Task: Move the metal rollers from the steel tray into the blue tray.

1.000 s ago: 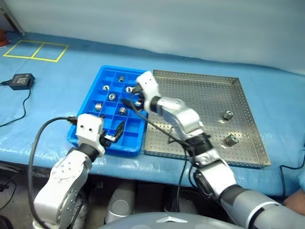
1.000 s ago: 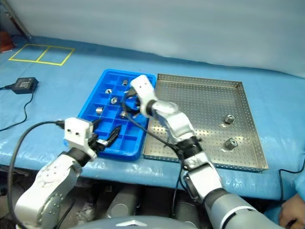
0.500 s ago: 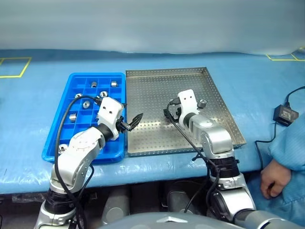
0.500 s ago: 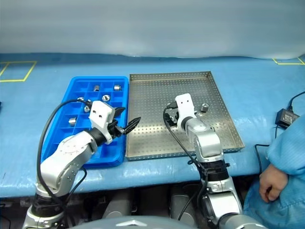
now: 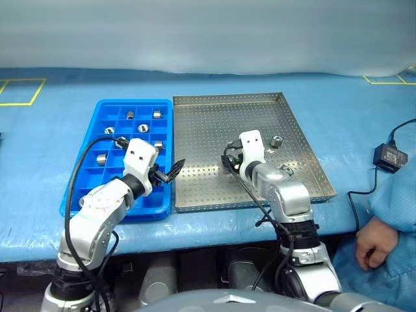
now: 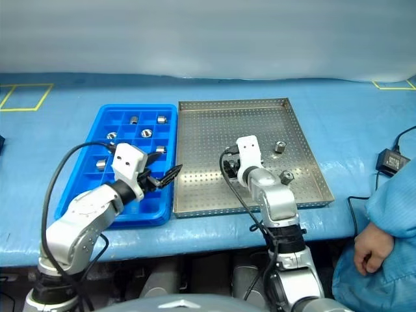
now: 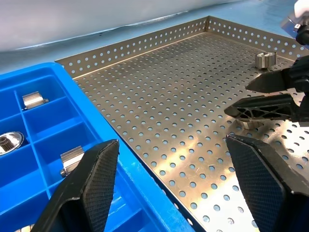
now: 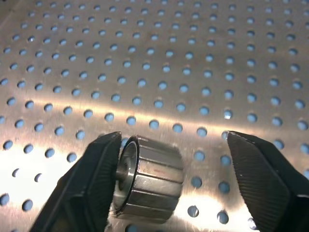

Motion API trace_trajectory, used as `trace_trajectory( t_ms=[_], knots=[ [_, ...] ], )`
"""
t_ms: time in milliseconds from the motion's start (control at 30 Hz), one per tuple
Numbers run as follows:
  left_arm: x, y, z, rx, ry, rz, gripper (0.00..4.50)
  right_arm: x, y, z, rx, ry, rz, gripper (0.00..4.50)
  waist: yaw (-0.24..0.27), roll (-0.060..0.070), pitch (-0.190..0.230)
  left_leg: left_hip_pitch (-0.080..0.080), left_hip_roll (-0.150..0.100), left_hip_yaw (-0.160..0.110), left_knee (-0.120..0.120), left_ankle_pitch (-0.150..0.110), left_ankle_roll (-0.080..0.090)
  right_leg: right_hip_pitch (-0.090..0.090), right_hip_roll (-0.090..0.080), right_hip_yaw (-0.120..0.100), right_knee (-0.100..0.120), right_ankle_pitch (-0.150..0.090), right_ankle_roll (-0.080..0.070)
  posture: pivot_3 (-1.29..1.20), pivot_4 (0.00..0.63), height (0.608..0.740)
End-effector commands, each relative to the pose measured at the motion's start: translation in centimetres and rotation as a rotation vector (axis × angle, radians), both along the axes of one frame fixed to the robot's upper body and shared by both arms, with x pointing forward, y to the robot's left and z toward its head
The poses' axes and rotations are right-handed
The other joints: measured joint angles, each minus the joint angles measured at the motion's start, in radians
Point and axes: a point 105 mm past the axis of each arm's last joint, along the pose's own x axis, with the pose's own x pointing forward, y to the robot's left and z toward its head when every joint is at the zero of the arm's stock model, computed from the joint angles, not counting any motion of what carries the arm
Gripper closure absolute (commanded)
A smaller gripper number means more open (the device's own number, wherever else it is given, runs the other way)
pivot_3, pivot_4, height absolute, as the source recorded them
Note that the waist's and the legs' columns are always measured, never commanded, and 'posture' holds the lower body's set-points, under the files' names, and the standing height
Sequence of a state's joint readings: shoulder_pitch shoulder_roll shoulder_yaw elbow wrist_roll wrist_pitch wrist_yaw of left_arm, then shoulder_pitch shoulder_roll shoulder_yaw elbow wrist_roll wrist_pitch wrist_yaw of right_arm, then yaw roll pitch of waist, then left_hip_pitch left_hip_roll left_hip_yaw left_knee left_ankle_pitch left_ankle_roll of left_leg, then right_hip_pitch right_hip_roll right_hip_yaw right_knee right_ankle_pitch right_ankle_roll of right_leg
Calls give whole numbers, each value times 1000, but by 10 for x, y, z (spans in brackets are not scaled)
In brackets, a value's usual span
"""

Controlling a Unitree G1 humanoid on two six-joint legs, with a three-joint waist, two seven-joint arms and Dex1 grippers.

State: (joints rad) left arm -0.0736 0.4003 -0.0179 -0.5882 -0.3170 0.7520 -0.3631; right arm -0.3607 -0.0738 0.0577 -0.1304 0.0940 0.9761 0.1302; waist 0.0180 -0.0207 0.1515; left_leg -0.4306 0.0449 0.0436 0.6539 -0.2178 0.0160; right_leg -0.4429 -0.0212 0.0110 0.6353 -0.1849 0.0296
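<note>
The steel tray (image 5: 208,117) lies right of the blue tray (image 5: 88,188). My right gripper (image 5: 229,158) is low over the steel tray's middle. Its fingers stand apart around a metal roller (image 8: 149,179) lying on the perforated floor. One finger (image 8: 94,186) touches the roller; the other finger (image 8: 260,181) is clear of it. Two more rollers (image 5: 277,140) (image 6: 286,175) rest farther right in the steel tray. Several rollers (image 5: 130,115) sit in the blue tray's compartments. My left gripper (image 5: 170,171) hovers open and empty over the edge where the two trays meet.
A person's hand (image 5: 370,239) in a blue sleeve rests at the table's right front edge. A black power adapter (image 5: 389,156) with its cable lies right of the steel tray. Yellow tape marks (image 5: 19,91) show at the far left on the blue table cover.
The camera swung right. My right gripper left the blue tray, came down onto the steel tray and narrowed its jaws around a roller. The left gripper moved sideways.
</note>
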Motion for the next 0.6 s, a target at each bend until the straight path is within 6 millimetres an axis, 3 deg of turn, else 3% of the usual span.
trace_trajectory(
  t_ms=[33, 167, 367, 600],
  knots=[
    [-3, -2, 13, -1, -55, -8, 639, -5, 12, 20, 45, -57, 49, 1904, -1, 0, 0, 0, 0, 0, 0, 0, 0, 0, 0, 0, 0, 0, 0, 105, 150, 740],
    [-2, -4, 13, 0, -54, -16, 639, -11, 16, 19, 63, -41, 71, 1904, -4, 0, 0, 1, 0, 1, 1, 0, 0, -1, 0, 1, 3, 0, 0, 92, 150, 740],
    [-2, -4, 15, 6, -58, -28, 639, -11, 14, 17, 70, -36, 52, 3157, -4, 0, 0, 1, 0, 1, 3, 0, 0, -1, 0, 1, 5, -1, -1, 75, 150, 740],
    [-4, 4, 13, 27, -48, -7, 639, -12, 8, 10, 78, -6, 34, 3157, -6, 0, 0, 1, 1, 1, 4, 0, 0, -1, 0, 1, 6, -1, -1, 72, 150, 740]
  ],
)
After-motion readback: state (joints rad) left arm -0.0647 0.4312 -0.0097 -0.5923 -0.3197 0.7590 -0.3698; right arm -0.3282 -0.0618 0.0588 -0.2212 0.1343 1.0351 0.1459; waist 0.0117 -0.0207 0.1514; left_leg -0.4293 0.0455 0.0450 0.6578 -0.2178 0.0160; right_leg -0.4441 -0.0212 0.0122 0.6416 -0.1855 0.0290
